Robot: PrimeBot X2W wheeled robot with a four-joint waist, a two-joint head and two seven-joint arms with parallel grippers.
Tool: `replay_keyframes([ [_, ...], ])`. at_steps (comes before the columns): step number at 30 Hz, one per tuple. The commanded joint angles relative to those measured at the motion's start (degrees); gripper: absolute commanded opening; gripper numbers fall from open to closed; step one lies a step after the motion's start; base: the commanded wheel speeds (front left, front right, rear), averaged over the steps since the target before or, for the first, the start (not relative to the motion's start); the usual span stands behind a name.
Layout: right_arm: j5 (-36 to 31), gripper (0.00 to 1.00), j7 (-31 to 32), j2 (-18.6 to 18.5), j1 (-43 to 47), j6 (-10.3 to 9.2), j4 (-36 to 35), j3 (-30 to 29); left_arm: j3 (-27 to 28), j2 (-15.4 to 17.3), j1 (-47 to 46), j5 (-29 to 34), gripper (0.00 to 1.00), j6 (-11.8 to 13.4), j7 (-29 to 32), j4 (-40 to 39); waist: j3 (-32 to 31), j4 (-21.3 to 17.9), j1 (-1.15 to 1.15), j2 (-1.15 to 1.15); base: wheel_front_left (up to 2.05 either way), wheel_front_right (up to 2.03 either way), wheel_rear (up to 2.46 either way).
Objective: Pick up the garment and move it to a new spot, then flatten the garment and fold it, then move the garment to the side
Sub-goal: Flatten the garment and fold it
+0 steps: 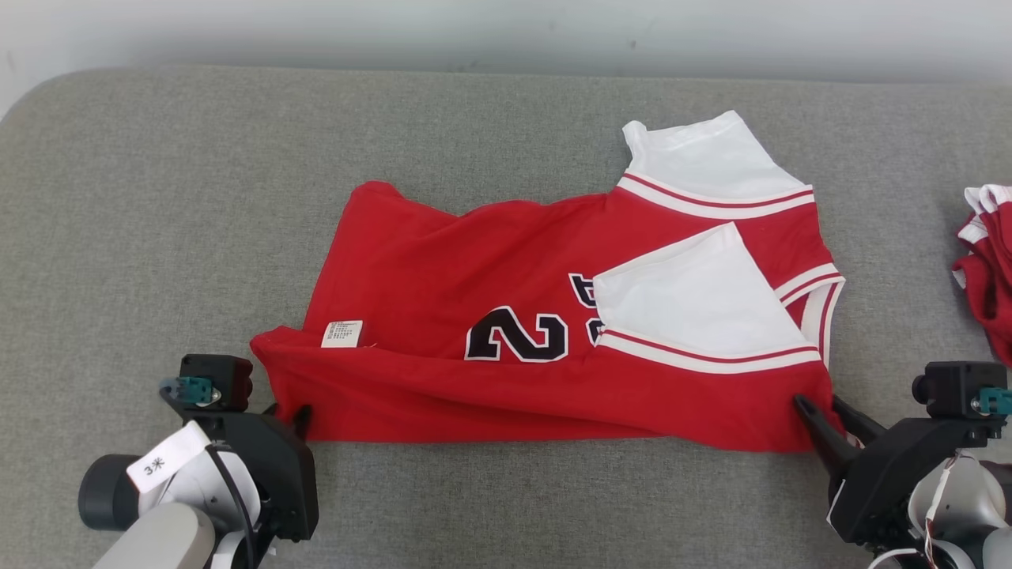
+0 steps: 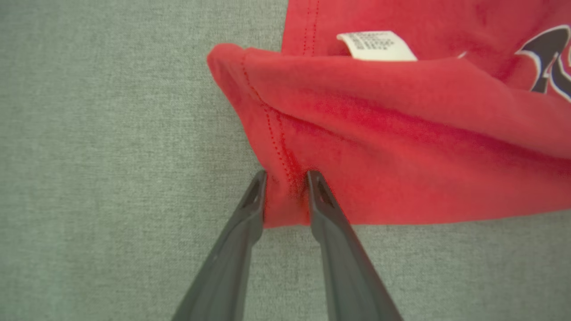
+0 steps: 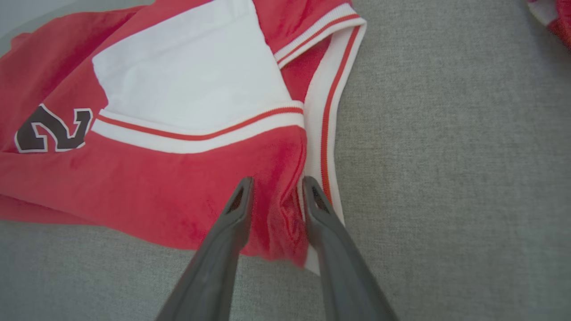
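Note garment (image 1: 514,316) by surface (image 1: 158,197) near edge; your left gripper (image 2: 286,177) and right gripper (image 3: 276,181) straddle its corners, clamping indeterminate.

Red jersey (image 1: 474,316), white trim, black 2, folded over lengthwise, flat on grey cushion (image 1: 158,197)

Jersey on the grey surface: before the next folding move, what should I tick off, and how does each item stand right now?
1. Left hand has the jersey's near hem corner between its fingers: ok.
2. Right hand has the near corner by the striped trim between its fingers: ok.
3. Both grips firm enough to lift: cannot tell.
4. Jersey lying flat: not ok; the near edge is rolled over and a white panel lies across the front.
5. Second garment at the far right lies apart from the jersey: ok.
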Motion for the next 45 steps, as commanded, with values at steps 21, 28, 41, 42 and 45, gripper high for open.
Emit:
replay_keyframes([
  [21,2.05,0.00,6.45,-0.07,4.95,0.13,-5.65,-1.99,0.68,1.42,4.03,-3.78,0.00,-1.05,-0.52,-2.92,-1.12,0.25,0.00,0.00,0.00,0.00,0.00],
  [28,6.86,0.00,11.93,-0.07,10.00,0.13,-9.98,-2.99,1.99,4.34,8.41,-6.00,0.00,-0.89,-0.13,-5.98,-2.44,0.39,0.00,0.00,0.00,0.00,0.00],
  [41,14.09,0.00,21.21,-0.06,19.85,0.13,-17.44,-8.77,3.13,8.90,15.67,-8.95,0.00,0.65,1.94,-13.51,-2.96,0.28,0.00,0.00,0.00,0.00,0.00],
  [42,14.30,0.00,21.54,-0.04,20.36,0.13,-17.54,-8.84,3.22,9.06,16.16,-9.14,0.00,0.90,2.07,-13.98,-2.92,0.22,0.00,0.00,0.00,0.00,0.00],
  [45,15.67,0.00,22.45,-0.06,21.65,0.13,-17.28,-8.46,3.19,9.61,17.63,-9.42,0.00,1.31,2.56,-15.28,-2.86,0.06,0.00,0.00,0.00,0.00,0.00],
])
